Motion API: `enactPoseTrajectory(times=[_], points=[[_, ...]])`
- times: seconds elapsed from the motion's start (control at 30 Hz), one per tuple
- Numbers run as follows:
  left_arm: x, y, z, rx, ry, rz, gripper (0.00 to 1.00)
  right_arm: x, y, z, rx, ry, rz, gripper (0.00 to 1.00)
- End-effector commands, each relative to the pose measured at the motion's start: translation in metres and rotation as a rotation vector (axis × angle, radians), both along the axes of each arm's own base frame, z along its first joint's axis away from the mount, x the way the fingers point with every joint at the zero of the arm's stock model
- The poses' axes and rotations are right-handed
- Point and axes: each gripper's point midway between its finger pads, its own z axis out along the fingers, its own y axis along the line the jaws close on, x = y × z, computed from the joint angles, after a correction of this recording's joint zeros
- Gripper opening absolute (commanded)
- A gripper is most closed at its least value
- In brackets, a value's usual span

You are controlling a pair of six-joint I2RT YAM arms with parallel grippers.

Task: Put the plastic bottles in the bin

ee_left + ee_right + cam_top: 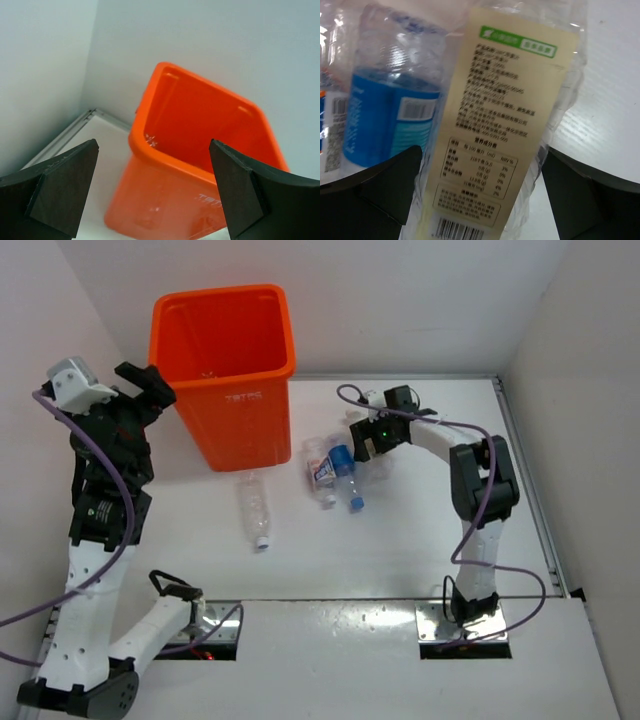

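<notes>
Left claw: we are seeing the left claw (pixel 152 390) standing wide apart and empty, hovering just beside the left rim of the bin (pixel 225 360)
Right claw: we are seeing the right claw (pixel 362 435) spread wide and low in the cluster, its fingers (pixel 375 190) flanking the cream-label bottle (pixel 495 130) without pressing on it
Bin: it is standing upright at the far left of the bench (pixel 430 530), mouth open; we are not able to tell whether anything is lying inside
Bottles: all are lying on their sides on the bench; the bare bottle (pixel 255 508) is resting alone just in front of the bin, while the white-blue-label bottle (pixel 320 468) and the blue-label bottle (pixel 343 465) are crowding against the cream-label one, well right of the bin
Handling: we are judging them light, thin-walled and crinkly, apparently empty, so they are likely giving under a squeeze, rolling easily and slipping on the smooth film
Where to hold: we are favouring the middle of the body, across the label, squarely over the round so it is not squirting out; the neighbours are touching, so a finger may be nudging them
Count: we are counting four bottles on the bench, one bin, two claws
</notes>
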Motion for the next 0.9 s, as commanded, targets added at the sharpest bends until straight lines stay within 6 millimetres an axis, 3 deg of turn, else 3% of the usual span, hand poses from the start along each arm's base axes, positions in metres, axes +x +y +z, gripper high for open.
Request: enactPoseTrajectory(times=[0.0, 0.03, 0.13, 0.17, 0.27, 0.37, 0.43, 0.47, 0.5, 0.6, 0.67, 0.7, 0.73, 0.8, 0.83, 0.87], points=[[-0.010, 0.013, -0.009, 0.033, 0.060, 0.063, 1.00, 0.004, -0.008, -0.009, -0.064, 0.080, -0.015, 1.00], [-0.014, 0.016, -0.007, 0.029, 0.052, 0.075, 1.00, 0.004, -0.008, -0.011, -0.067, 0.091, -0.014, 1.00], [-0.017, 0.020, -0.004, 0.034, 0.048, 0.096, 1.00, 0.004, -0.018, -0.017, -0.098, 0.101, -0.030, 0.86], [-0.017, 0.020, -0.004, 0.034, 0.048, 0.096, 1.00, 0.006, -0.019, -0.014, -0.106, 0.089, -0.037, 0.76], [-0.017, 0.023, -0.004, 0.042, 0.052, 0.107, 1.00, 0.008, -0.021, 0.007, -0.066, 0.067, -0.095, 0.71], [-0.008, 0.020, -0.023, 0.015, 0.085, 0.101, 1.00, 0.016, -0.021, 0.065, 0.086, 0.022, -0.163, 0.58], [-0.003, 0.020, -0.037, -0.019, 0.097, 0.106, 1.00, 0.021, -0.033, 0.116, 0.183, -0.047, -0.243, 0.48], [-0.003, 0.019, -0.044, -0.028, 0.104, 0.105, 1.00, 0.021, -0.034, 0.132, 0.215, -0.072, -0.248, 0.44], [0.002, 0.018, -0.061, -0.035, 0.137, 0.105, 1.00, 0.027, -0.042, 0.155, 0.242, -0.116, -0.264, 0.37], [0.004, 0.016, -0.078, -0.088, 0.140, 0.100, 1.00, 0.028, -0.041, 0.221, 0.346, -0.238, -0.254, 0.30], [0.007, 0.010, -0.095, -0.124, 0.157, 0.074, 1.00, 0.037, -0.043, 0.278, 0.405, -0.395, -0.241, 0.28], [0.006, 0.010, -0.099, -0.134, 0.155, 0.073, 1.00, 0.037, -0.038, 0.303, 0.425, -0.471, -0.217, 0.27], [0.006, 0.007, -0.108, -0.150, 0.165, 0.058, 1.00, 0.032, -0.022, 0.351, 0.471, -0.621, -0.156, 0.27], [0.005, 0.003, -0.116, -0.149, 0.175, 0.031, 1.00, 0.027, -0.005, 0.392, 0.491, -0.772, -0.122, 0.31], [0.004, 0.000, -0.124, -0.155, 0.185, 0.013, 1.00, 0.020, 0.018, 0.423, 0.526, -0.888, -0.092, 0.36], [-0.003, -0.002, -0.119, -0.158, 0.156, 0.001, 1.00, 0.015, 0.030, 0.442, 0.539, -0.956, -0.069, 0.36]])
